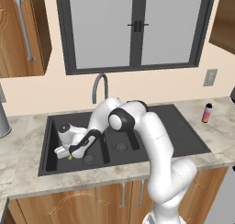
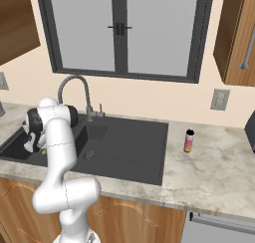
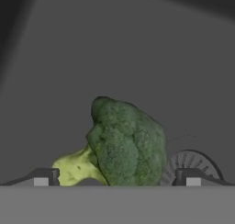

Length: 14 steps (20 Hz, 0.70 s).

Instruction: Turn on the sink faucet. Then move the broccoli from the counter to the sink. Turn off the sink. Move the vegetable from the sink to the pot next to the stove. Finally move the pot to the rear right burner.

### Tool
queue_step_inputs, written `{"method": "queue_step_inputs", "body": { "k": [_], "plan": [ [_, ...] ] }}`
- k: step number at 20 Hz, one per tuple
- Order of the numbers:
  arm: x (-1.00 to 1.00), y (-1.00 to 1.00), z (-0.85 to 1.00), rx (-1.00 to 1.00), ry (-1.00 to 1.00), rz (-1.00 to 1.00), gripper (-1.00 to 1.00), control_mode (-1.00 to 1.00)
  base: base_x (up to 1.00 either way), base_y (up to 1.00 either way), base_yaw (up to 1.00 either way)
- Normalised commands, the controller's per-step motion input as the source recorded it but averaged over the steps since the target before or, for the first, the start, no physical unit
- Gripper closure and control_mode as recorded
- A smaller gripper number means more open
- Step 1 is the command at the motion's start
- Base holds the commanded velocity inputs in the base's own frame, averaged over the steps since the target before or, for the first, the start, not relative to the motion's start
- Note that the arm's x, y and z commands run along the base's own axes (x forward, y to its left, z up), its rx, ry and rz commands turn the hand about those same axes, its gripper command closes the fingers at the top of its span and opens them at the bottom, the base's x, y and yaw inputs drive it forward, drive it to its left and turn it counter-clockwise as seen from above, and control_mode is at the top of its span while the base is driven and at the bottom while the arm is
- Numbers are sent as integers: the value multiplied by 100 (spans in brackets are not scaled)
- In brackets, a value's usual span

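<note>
The jaws (image 3: 117, 176) are spread to their full width, one tip seen on each side of the broccoli (image 3: 124, 142), and nothing is gripped. The floret is lying on its side on the floor of the large basin of the sink (image 1: 55, 126), its pale stalk turned toward one tip and a round drain (image 3: 193, 161) just behind it. Such straddling suggests that a grasp is being lined up or has just been let go. The sink faucet (image 1: 100, 85) is seen arching over the basin, with the counter (image 1: 27, 172) around it.
</note>
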Motion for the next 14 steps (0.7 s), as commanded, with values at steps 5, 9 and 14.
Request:
{"method": "queue_step_inputs", "body": {
  "k": [5,9,14],
  "plan": [
    [0,-5,-2,0,0,-5,-100,-100,0,0,0],
    [0,-1,-4,0,0,-4,-100,-100,0,0,0],
    [5,0,-14,-1,1,-3,-100,-100,0,0,0]
  ]
}}
